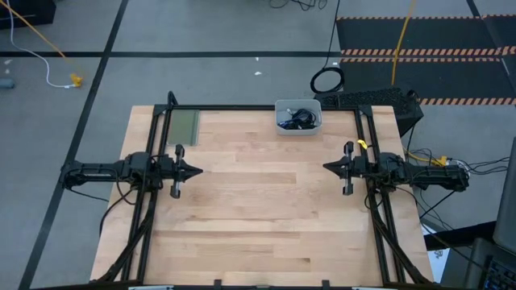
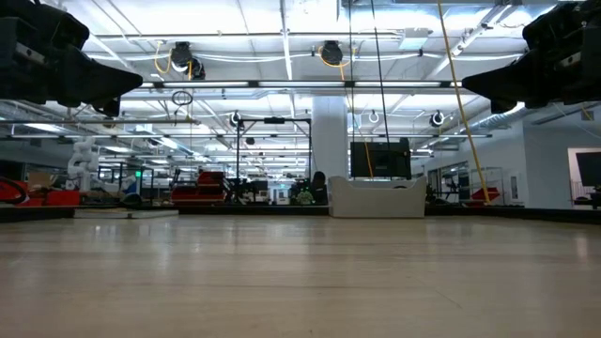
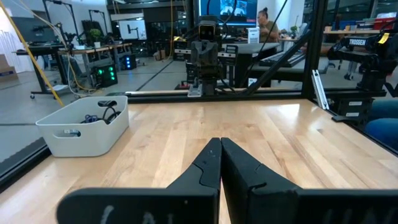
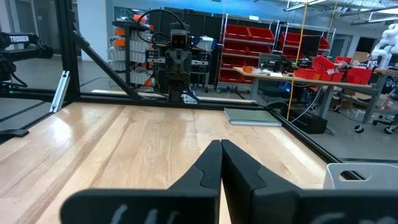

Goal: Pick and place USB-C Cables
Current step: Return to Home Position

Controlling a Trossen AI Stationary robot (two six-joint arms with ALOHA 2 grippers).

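The left gripper (image 1: 193,170) hangs above the left side of the worktop (image 1: 258,217), with its tip pointing inward toward the middle. Its two fingers (image 3: 208,163) are pressed together and hold nothing. The right gripper (image 1: 327,167) faces it from the opposite side at about the same height, tip to tip but well apart. Its fingers (image 4: 210,163) are also pressed together on nothing. The low view shows both arms raised clear of the wood.

The USB-C cables (image 1: 297,118) lie as a dark tangle inside a white bin (image 1: 298,132). The bin stands at the far edge of the worktop, off to one side of both grippers and touching neither. It is nearer to the right gripper than to the left. The single cables cannot be told apart inside it.

A flat green mat (image 1: 184,126) lies at the same far edge, near the left gripper. On the floor beyond the bin lies a black ring of cable (image 1: 326,80).
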